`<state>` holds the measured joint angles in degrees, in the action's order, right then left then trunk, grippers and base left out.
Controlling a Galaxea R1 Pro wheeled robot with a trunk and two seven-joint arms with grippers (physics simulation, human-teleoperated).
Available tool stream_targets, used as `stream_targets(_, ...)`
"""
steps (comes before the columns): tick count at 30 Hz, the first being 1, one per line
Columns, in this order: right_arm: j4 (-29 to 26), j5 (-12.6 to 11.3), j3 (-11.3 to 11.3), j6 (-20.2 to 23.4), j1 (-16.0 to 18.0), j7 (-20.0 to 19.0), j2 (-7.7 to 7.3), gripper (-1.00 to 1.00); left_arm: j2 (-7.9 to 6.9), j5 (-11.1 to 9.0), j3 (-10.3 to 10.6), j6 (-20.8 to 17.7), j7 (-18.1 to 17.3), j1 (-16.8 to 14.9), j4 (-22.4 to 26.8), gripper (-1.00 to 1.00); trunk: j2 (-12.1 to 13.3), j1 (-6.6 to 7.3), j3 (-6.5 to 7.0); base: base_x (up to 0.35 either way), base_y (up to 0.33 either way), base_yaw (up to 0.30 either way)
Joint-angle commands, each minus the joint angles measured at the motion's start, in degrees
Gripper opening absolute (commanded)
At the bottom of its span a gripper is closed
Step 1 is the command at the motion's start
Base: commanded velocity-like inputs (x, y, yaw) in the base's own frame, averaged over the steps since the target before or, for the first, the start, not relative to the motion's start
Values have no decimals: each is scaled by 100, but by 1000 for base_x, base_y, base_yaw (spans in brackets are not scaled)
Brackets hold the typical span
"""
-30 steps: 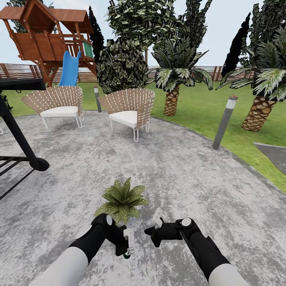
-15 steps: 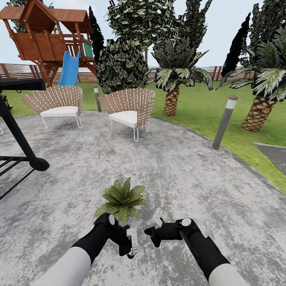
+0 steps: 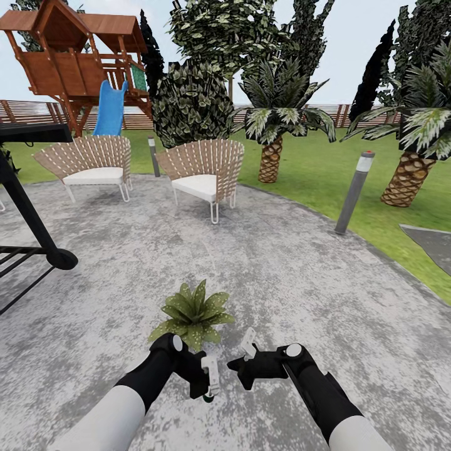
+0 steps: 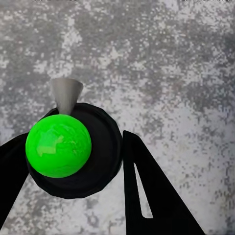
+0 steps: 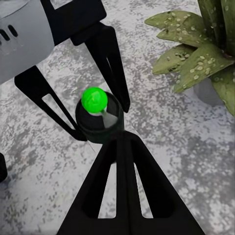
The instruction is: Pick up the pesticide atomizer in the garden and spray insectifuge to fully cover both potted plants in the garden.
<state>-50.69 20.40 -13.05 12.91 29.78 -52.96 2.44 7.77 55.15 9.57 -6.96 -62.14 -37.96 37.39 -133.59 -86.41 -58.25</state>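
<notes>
While my left gripper (image 3: 207, 382) is clamped on the pesticide atomizer (image 3: 208, 376), its two fingers (image 5: 110, 63) sit on either side of the dark bottle, which hangs low over the stone patio (image 3: 282, 269). From the left wrist camera I'm looking at the bottle end-on: a bright green ball (image 4: 58, 145) on a black round part, with a little grey nozzle cone (image 4: 66, 93) poking out past it. My right gripper (image 3: 241, 366) is just beside it, toward 3 o'clock from the bottle. Its fingers look pressed together with nothing between them, and one whitish bit sticks up near its tip, can't tell what it is.

Just past both grippers, around 12 o'clock, is the potted plant (image 3: 192, 311) with the broad light-green speckled leaves, very near the atomizer but not touching it.

Further out at 11 to 12 o'clock are two wicker chairs (image 3: 203, 172) at the patio's far edge. A grey bollard light (image 3: 354, 191) stands at 1 o'clock where the lawn (image 3: 313, 175) starts. Behind that, palm trees (image 3: 275, 119), a wooden playhouse (image 3: 75, 56) with a blue slide (image 3: 111, 108), and the slat fence (image 3: 28, 111).
</notes>
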Motion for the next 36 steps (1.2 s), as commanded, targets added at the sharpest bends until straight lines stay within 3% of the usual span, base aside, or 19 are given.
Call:
stream_targets(1, -11, 17, 4, 45, 3, -24, 2, -100, 2, 4, 3, -60, -27, -1, 8, -100, -2, 1, -5, 0, 0, 0)
stream_targets(11, -11, 17, 3, 45, 6, -25, 9, -100, 50, -21, -8, -60, -9, -1, 5, -100, -2, 1, -5, 0, 0, 0)
stream_targets(17, -11, 17, 2, 45, 6, -27, 10, -100, 58, -22, -14, -52, 202, 2, -11, -100, -2, 1, -5, 0, 0, 0)
stream_targets(36, -11, 17, 2, 45, 3, -21, 17, -100, 134, -30, -26, -51, 220, 8, -25, -100, -2, 1, -5, 0, 0, 0)
